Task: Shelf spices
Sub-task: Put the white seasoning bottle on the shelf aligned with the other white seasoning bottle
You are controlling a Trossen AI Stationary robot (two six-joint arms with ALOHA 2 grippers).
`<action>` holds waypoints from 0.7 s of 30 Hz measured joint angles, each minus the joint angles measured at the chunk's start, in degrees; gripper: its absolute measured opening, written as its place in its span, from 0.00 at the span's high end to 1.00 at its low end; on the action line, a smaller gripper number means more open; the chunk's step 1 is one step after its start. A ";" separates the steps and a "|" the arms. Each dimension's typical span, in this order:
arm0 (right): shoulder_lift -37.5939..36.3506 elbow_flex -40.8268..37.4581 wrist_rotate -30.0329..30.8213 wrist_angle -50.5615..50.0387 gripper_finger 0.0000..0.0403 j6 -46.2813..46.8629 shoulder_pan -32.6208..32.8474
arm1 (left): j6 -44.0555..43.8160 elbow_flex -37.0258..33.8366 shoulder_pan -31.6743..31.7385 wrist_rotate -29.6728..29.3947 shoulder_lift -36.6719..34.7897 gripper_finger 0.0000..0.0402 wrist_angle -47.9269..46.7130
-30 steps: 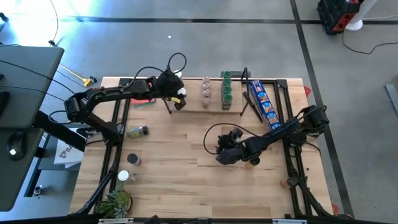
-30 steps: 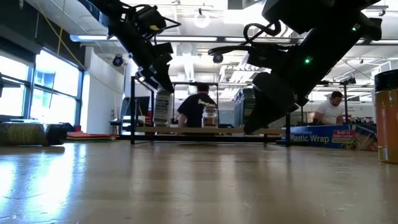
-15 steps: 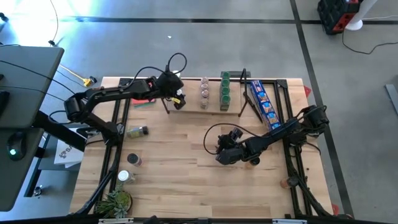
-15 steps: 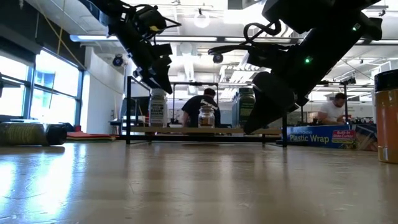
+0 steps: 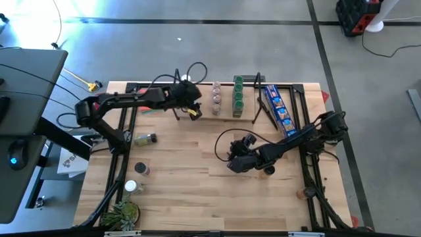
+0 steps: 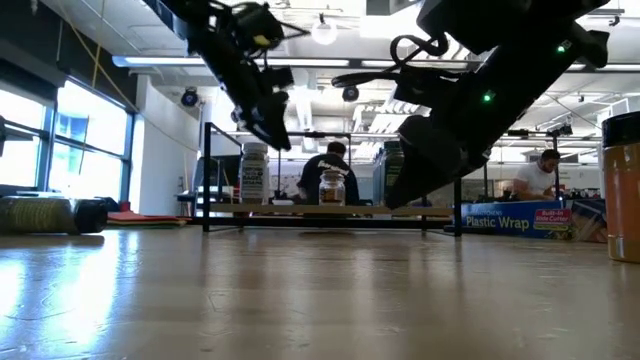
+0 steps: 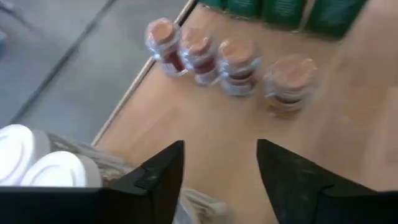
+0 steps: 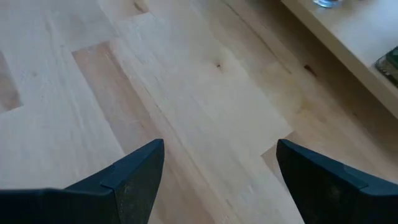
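The shelf (image 5: 223,113), a light board between black end frames, stands near the table's far edge. On it are a row of brown-capped spice jars (image 7: 239,65), green-capped jars (image 5: 239,94) and two white-capped jars (image 7: 37,163). One white-capped jar (image 6: 254,172) stands upright at the shelf's left end. My left gripper (image 7: 221,158) hovers open above the board, left of the brown-capped row (image 5: 217,97). My right gripper (image 5: 234,164) hangs open over bare table, nearer than the shelf. Three more jars (image 5: 145,139) lie or stand on the table's left side.
A long blue plastic wrap box lies against the shelf's right end. A small brown jar (image 5: 268,170) sits by my right arm, and a dark-capped jar (image 6: 622,185) stands close to the low camera. A potted plant (image 5: 122,212) is at the near left corner. People sit beyond the table.
My left gripper has moved toward the table's right along the shelf, leaving the white-capped jar that was under it. That jar, first tilted below the fingers, now stands upright on the shelf's left end.
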 joint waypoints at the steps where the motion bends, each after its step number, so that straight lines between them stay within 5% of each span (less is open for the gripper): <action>1: 0.00 0.00 -0.07 0.04 0.24 -0.02 -0.14 | 0.93 0.05 -0.30 -1.84 0.81 0.53 0.42; 8: 0.00 0.00 -0.59 0.33 0.24 -0.04 -0.30 | 7.36 0.06 -1.90 -9.68 2.82 0.64 -0.62; 21: 0.00 0.00 -0.57 0.39 0.24 -0.06 -0.30 | 14.31 5.33 -7.10 -10.42 0.24 0.66 -5.24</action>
